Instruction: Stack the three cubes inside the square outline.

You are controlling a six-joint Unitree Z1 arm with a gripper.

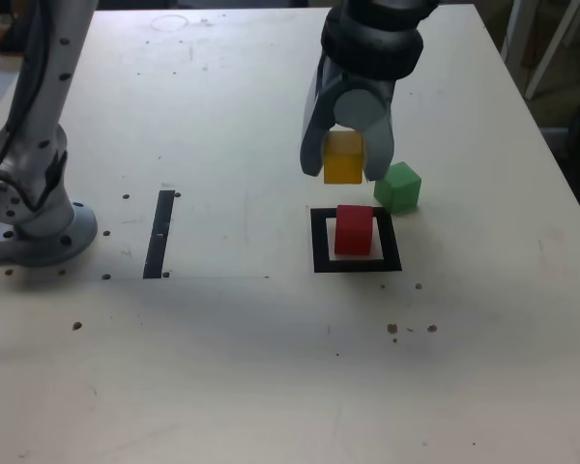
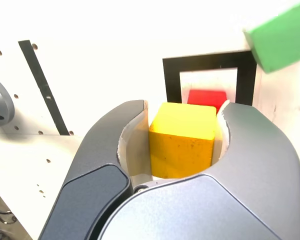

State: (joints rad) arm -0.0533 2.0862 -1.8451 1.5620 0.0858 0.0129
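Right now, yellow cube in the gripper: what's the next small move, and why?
Probably carry the yellow cube toward the camera until it is over the red cube, then lower. The gripper holds it above the table, behind the square outline where red already sits.

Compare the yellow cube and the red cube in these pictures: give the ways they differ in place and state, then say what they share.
The yellow cube is off the table, clamped in the gripper; the red cube rests on the table with nothing touching it. The red cube sits inside the square outline; the yellow cube hangs above the outline's far edge in the exterior view. Both are plain single-coloured blocks that look alike in size.
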